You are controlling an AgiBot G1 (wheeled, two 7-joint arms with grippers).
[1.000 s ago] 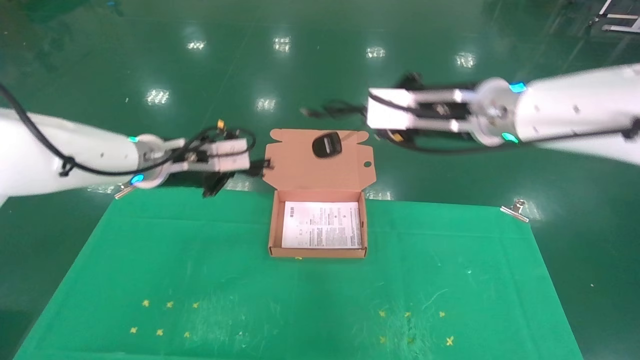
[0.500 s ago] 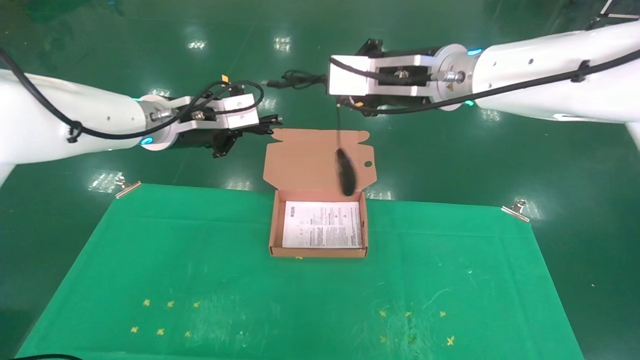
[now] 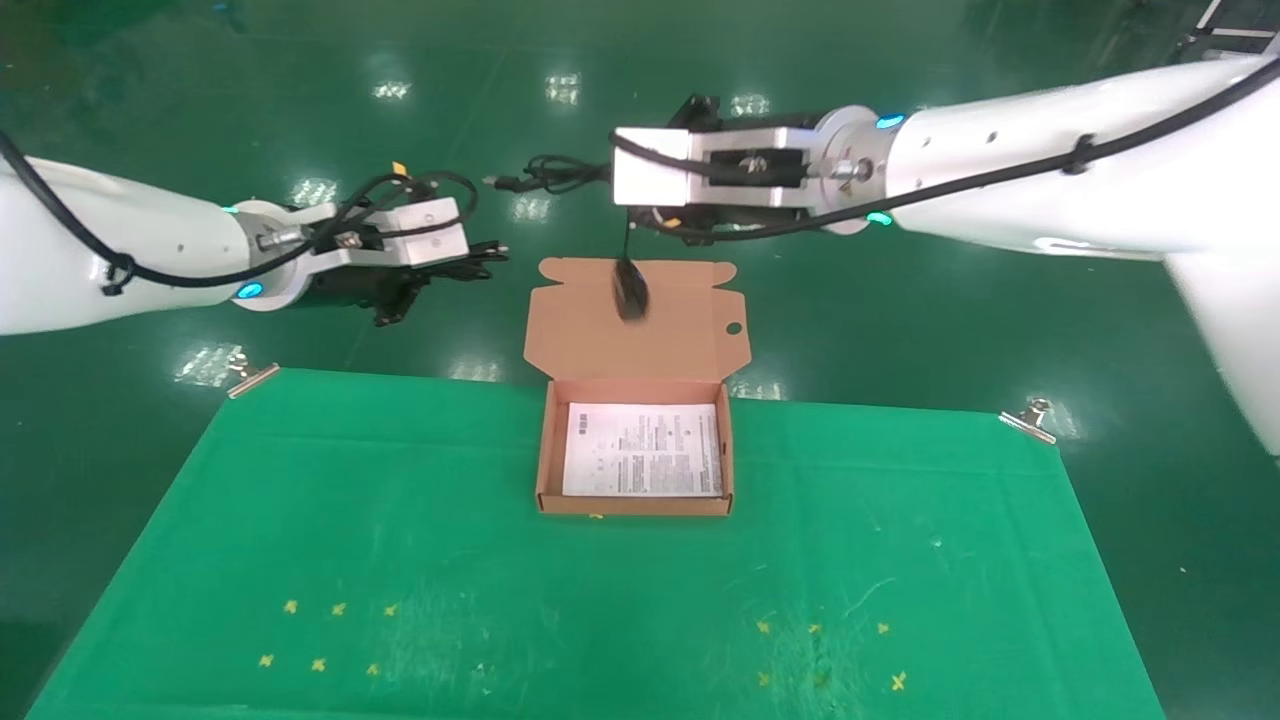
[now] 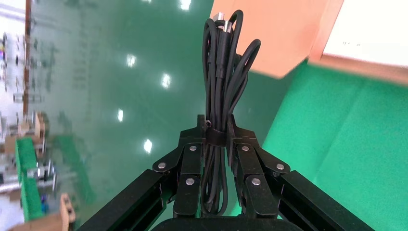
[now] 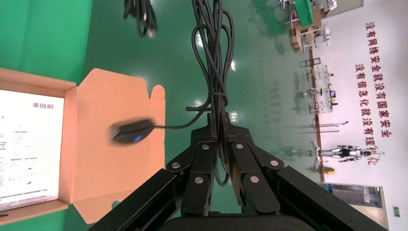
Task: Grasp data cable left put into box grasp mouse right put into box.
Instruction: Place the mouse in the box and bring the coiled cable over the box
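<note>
L gripper (image 4: 216, 137): clamped on data cable (image 4: 222, 72), left of box (image 3: 545, 440).
R gripper (image 5: 219, 126): clamped on cord (image 5: 214, 57); mouse (image 3: 629, 287) dangling over flap.

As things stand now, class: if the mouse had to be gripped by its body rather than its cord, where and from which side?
The mouse dangles from its cord bundle, clamped in the right tool, above the box flap. Its oval body hangs edge-on in the head view, so probably pinch across the narrow sides, coming level from the side; it may be swinging.
</note>
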